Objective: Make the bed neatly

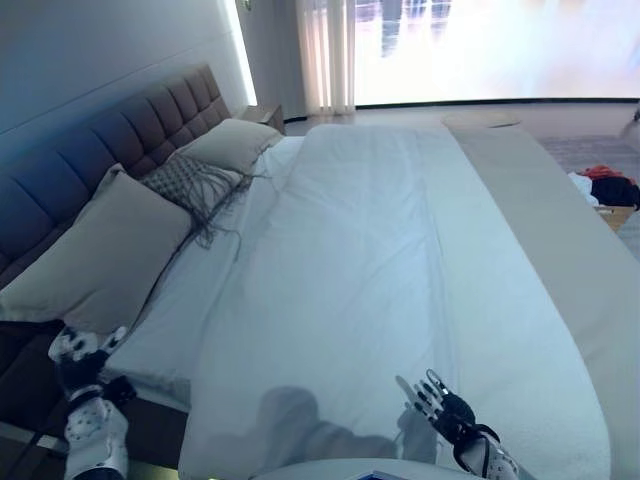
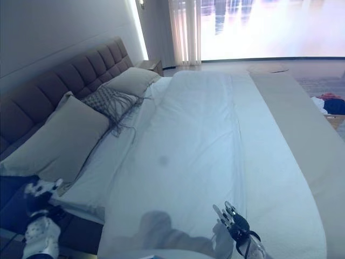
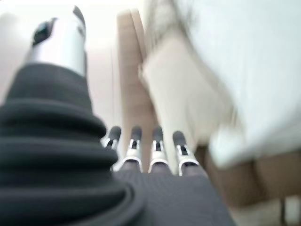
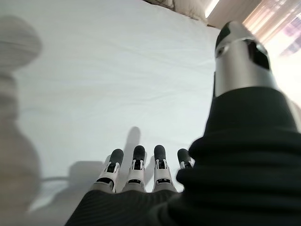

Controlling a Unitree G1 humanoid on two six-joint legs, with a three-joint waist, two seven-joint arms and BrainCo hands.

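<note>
Hovering over the near end of the duvet (image 1: 370,270): right hand (image 1: 440,402), fingers (image 4: 136,162) straight and spread, holding nothing, tips pointing up the bed. The fingers do not touch the cloth.

Left hand (image 1: 82,352): raised at the bed's near left corner, beside the mattress edge and just below the nearest pillow. Fingers (image 3: 157,141) straight in a row, nothing between them and the thumb (image 3: 61,44); open and empty.

Duvet: white, spread along the bed from the near edge to the far end, mostly flat with soft creases and a long lengthwise fold right of centre. Its left edge lies short of the pillows, leaving a strip of white sheet (image 1: 190,300) showing along that side. Its right edge meets a beige runner (image 1: 560,230) that covers the bed's right side.

Pillows: big beige pillow (image 1: 100,250) nearest, leaning on the headboard (image 1: 90,150); grey fringed cushion (image 1: 190,185) next, fringe trailing onto the sheet; second beige pillow (image 1: 235,140) beyond it.

Headboard: brown, tufted, running along the left.

Open room: wide flat duvet ahead of the right hand, with nothing lying on it. Floor beyond the bed's far end, up to a bright window with curtains (image 1: 325,55). Red and dark clothes (image 1: 610,185) lie at the far right, well clear of the bed.
</note>
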